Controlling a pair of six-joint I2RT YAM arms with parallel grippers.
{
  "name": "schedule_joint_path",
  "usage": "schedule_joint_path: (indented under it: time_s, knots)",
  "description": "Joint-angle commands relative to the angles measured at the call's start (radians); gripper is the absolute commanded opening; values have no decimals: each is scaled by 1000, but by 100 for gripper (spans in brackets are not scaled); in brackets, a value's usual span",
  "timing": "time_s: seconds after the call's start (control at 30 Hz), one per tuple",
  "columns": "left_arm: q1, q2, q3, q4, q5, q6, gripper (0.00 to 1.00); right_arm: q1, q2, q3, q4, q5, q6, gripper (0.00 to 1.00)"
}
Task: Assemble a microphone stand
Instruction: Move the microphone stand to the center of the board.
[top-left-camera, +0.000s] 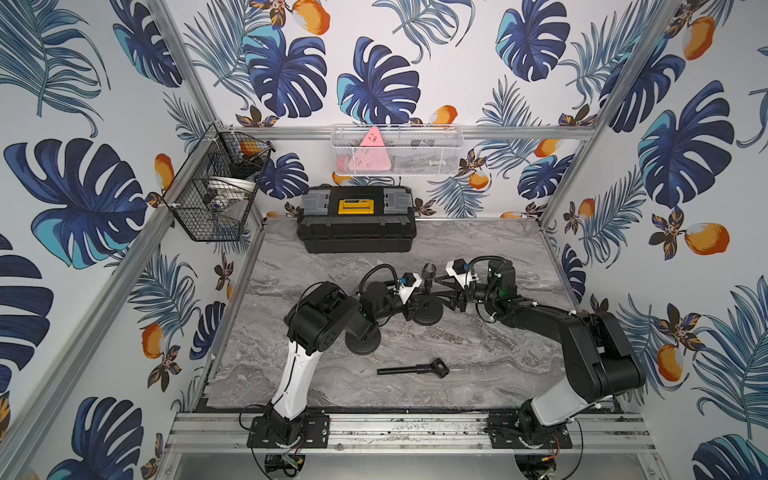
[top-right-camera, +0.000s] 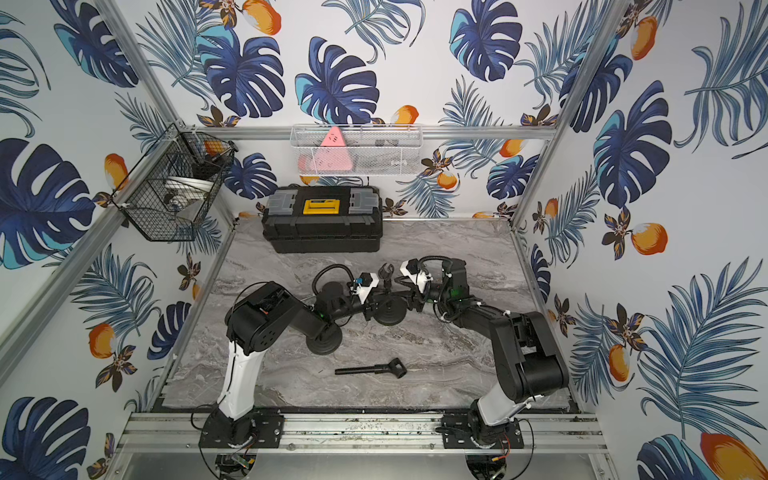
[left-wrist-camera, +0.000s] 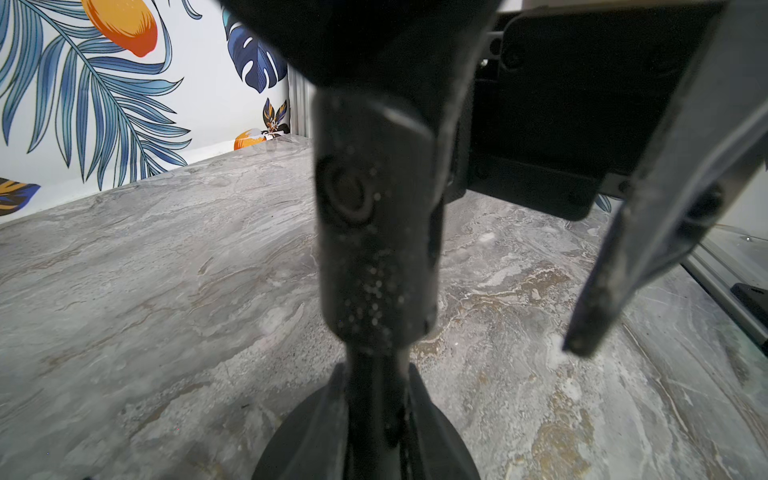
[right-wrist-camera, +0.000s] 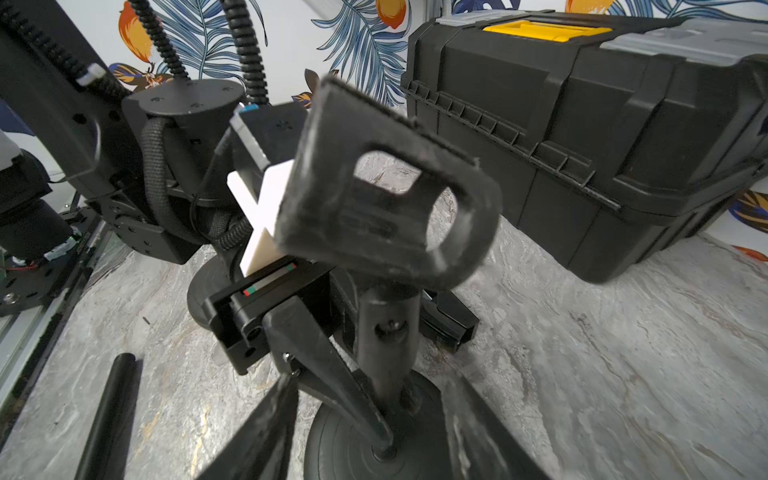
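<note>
A small black stand is upright mid-table: a round base (top-left-camera: 428, 315) (top-right-camera: 390, 313), a short pole (right-wrist-camera: 386, 324) and a microphone clip (top-left-camera: 429, 274) (right-wrist-camera: 390, 195) on top. My left gripper (top-left-camera: 422, 300) (left-wrist-camera: 374, 386) is shut on the pole (left-wrist-camera: 374, 249), partway up. My right gripper (top-left-camera: 436, 293) (right-wrist-camera: 372, 380) comes from the opposite side. It is open, with a finger on each side of the pole and not touching it. One of its fingers (left-wrist-camera: 623, 270) shows in the left wrist view.
A second round base (top-left-camera: 363, 343) (top-right-camera: 324, 340) lies under my left arm. A loose pole with a clip (top-left-camera: 413, 368) (top-right-camera: 372, 368) lies nearer the front edge. A black toolbox (top-left-camera: 356, 218) (right-wrist-camera: 582, 124) stands at the back. Two wire baskets (top-left-camera: 216, 187) (top-left-camera: 397, 151) hang on the walls.
</note>
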Motion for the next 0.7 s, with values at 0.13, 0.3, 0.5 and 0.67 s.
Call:
schedule_joint_path:
  time_s: [0.13, 0.3, 0.5, 0.67]
  knots:
    - [-18, -16, 15, -34, 25, 49, 15, 3, 46, 38, 39, -50, -30, 60]
    - [-35, -25, 16, -66, 9, 79, 15, 6, 72, 38, 127, -69, 21, 58]
    - [-37, -32, 4, -60, 5, 65, 15, 9, 48, -13, 175, -50, 50, 56]
    - [-47, -50, -32, -42, -16, 58, 15, 16, -2, -103, 281, -2, 115, 56]
